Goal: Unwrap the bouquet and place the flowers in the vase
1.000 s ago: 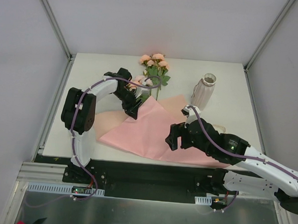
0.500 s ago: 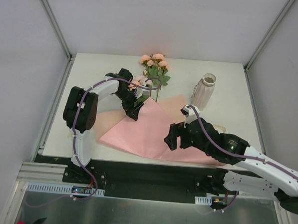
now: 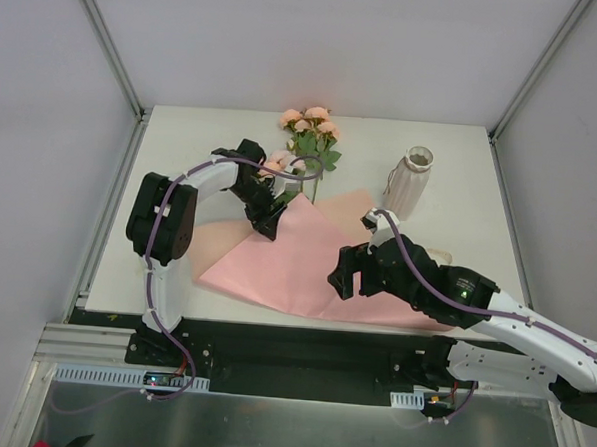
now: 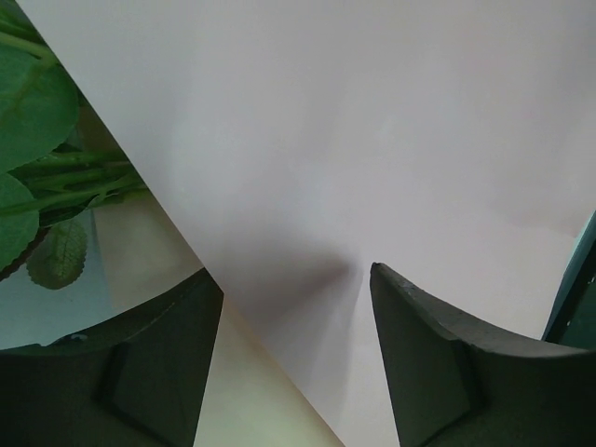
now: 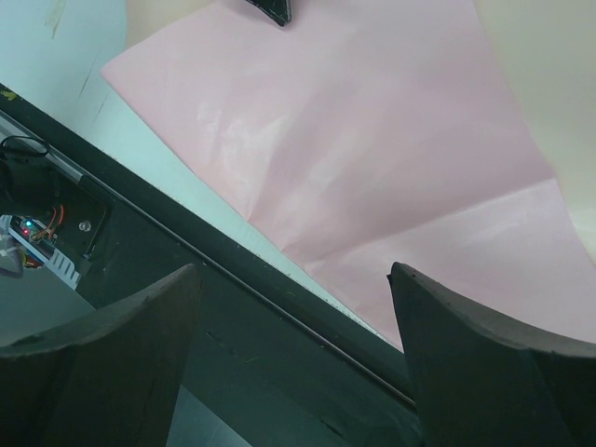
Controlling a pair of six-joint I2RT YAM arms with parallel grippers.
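The flowers (image 3: 308,132), peach-pink roses with green leaves, lie at the table's far middle, stems pointing toward the near side. Their leaves (image 4: 37,140) show at the left of the left wrist view. The pink paper sheet (image 3: 307,254) is still folded over their stems. My left gripper (image 3: 267,217) is low over the sheet's far-left edge beside the stems. Its jaws stand open, with the paper's edge (image 4: 279,307) running between the fingers (image 4: 158,363). The cream ribbed vase (image 3: 411,184) stands upright at the right. My right gripper (image 3: 344,276) hovers open over the sheet's near part, holding nothing.
The table's near edge and a black rail (image 5: 233,307) run under my right gripper (image 5: 293,270). The sheet (image 5: 372,140) reaches close to that edge. Grey enclosure walls (image 3: 73,122) border the table on the left, back and right.
My left gripper has shifted slightly toward the flower stems, and its jaws widened then narrowed somewhat. The right arm has edged a little to the left. The flowers and vase have not moved.
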